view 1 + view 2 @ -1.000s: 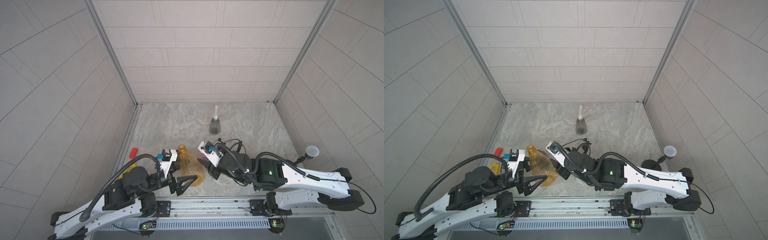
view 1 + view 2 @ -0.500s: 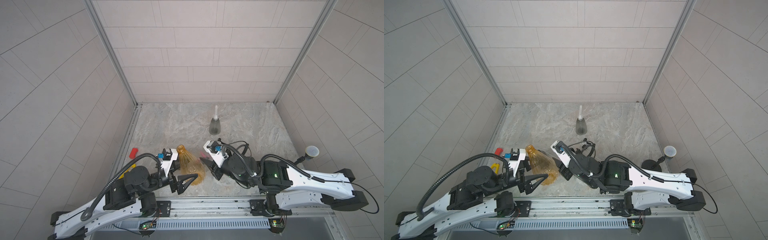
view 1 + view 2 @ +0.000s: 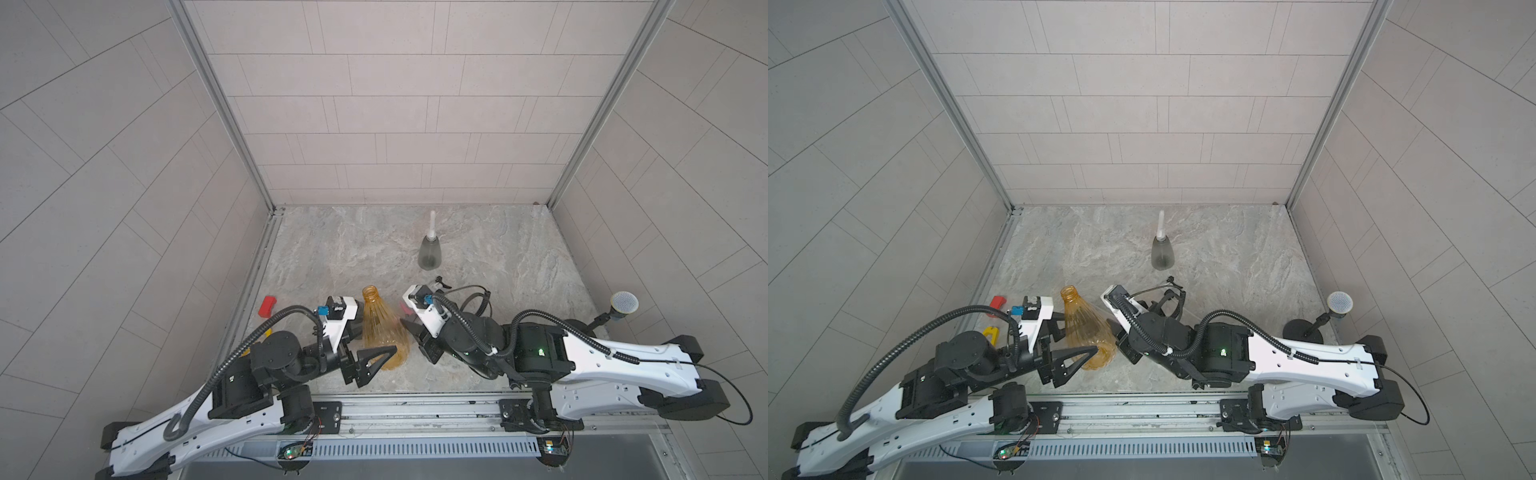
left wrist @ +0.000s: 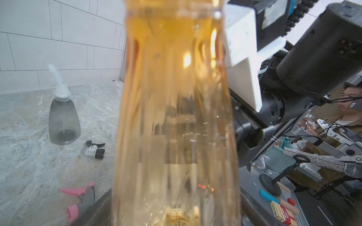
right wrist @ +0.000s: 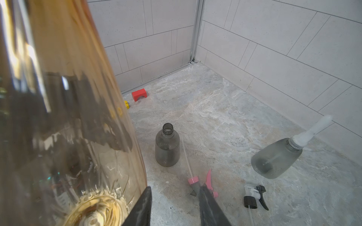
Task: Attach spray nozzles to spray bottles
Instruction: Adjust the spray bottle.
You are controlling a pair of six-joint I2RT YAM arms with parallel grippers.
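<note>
The orange spray bottle (image 3: 380, 328) (image 3: 1086, 328) is held up off the floor with an open neck. My left gripper (image 3: 374, 338) is shut on its lower body, and the bottle fills the left wrist view (image 4: 176, 117). To its right, my right gripper (image 5: 175, 197) is open and empty, low over the floor. The pink-and-grey spray nozzle (image 5: 195, 185) (image 4: 82, 197) lies at one fingertip. A black-and-white nozzle (image 5: 254, 195) (image 4: 95, 149) lies loose nearby. One grey bottle (image 5: 167, 148) stands open-necked. Another grey bottle (image 3: 430, 251) (image 3: 1162, 253) carries the white nozzle (image 4: 58, 82).
A red block (image 3: 267, 306) and a yellow piece (image 3: 991, 333) lie by the left wall. A microphone on a stand (image 3: 623, 303) is at the right edge. Tiled walls close three sides, and a metal rail (image 3: 415, 409) runs along the front.
The right arm shifted slightly to the right and back again, its fingers staying beside the orange bottle. The left gripper and the orange bottle have shifted slightly to the right.
</note>
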